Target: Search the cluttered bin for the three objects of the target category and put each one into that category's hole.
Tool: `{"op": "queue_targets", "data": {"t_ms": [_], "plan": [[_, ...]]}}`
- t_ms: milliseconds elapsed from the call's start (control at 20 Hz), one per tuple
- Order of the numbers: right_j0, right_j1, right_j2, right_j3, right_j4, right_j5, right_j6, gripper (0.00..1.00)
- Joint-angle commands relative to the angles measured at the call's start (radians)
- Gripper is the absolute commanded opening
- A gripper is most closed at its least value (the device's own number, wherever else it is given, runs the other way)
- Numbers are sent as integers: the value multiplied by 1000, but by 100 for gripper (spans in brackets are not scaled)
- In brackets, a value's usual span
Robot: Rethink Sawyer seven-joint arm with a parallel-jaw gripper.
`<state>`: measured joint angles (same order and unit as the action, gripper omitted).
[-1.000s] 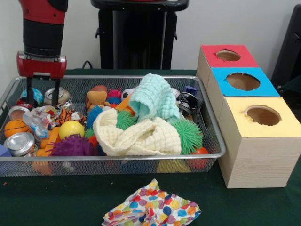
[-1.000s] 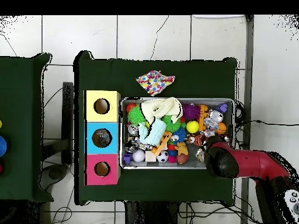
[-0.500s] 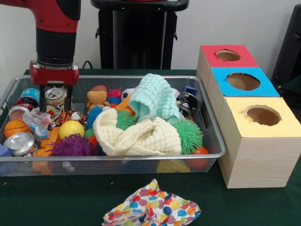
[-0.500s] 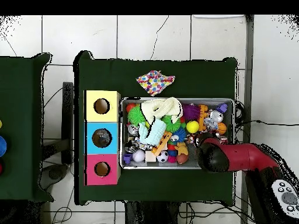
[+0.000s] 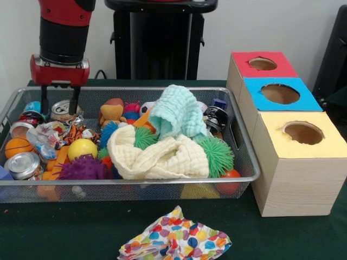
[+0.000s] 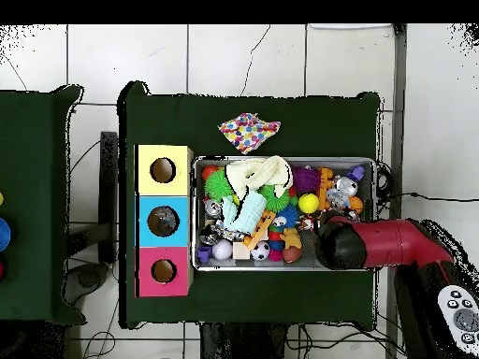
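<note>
The silver wire mesh bin [image 5: 130, 181] lies on the green table, full of toys, cans and cloths; it also shows in the overhead view [image 6: 281, 159]. My gripper [image 5: 58, 106] hangs over the bin's far left corner. It is open, with a finger on each side of a silver can [image 5: 60, 110] that rests in the bin. In the overhead view the arm's end [image 6: 339, 245] hides the gripper. Three wooden boxes with holes stand right of the bin: red top [image 5: 246, 69], blue top [image 5: 306, 102], yellow top [image 5: 328, 145].
A mint cloth [image 5: 176, 114] and a cream cloth [image 5: 162, 157] are heaped mid-bin. At the left lie another can [image 5: 23, 165], a yellow ball [image 5: 82, 148] and a purple spiky ball [image 5: 82, 169]. A dotted cloth [image 5: 174, 241] lies in front of the bin.
The gripper moved right along the bin's far side and came down round the silver can. It has since risen a little and shifted slightly left. The can stays in the bin.
</note>
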<state>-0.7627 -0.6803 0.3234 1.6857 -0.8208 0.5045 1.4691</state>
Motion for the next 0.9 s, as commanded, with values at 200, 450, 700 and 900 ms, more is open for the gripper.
{"op": "queue_targets", "data": {"t_ms": [200,450,700,900], "plan": [[-162,-95,98,143,138,-23,13,100],[-146,-105,43,166,189,-43,125,100],[-143,-113,23,172,219,-53,134,100],[-152,-122,43,174,248,-27,95,100]]}}
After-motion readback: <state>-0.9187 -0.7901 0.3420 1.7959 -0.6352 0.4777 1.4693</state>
